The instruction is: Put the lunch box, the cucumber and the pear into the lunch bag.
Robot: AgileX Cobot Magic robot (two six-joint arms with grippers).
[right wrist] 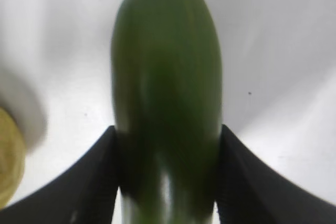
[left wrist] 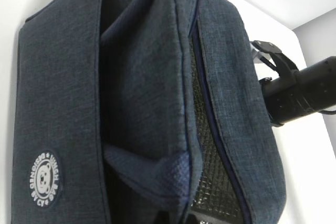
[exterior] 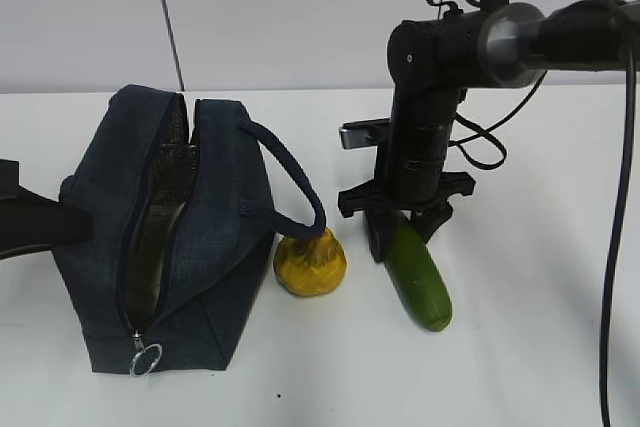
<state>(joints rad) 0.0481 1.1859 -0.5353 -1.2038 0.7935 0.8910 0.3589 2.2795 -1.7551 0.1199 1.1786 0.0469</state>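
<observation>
The cucumber point(exterior: 420, 281), lying right of the pear point(exterior: 311, 263), is clasped at its far end by the right gripper point(exterior: 397, 237); next, lifting leftward over the unzipped lunch bag point(exterior: 215, 247) is called for; the left gripper is shut.

A plain white tabletop point(exterior: 540, 377) is carrying three things. A large dark navy boxy fabric lunch bag point(exterior: 215, 247) is sitting at the left, its zipper open and silver lining showing. A squat yellow-orange pear point(exterior: 310, 264) is resting just beside it. A smooth dark green cucumber point(exterior: 422, 282) is lying near the pear.
</observation>
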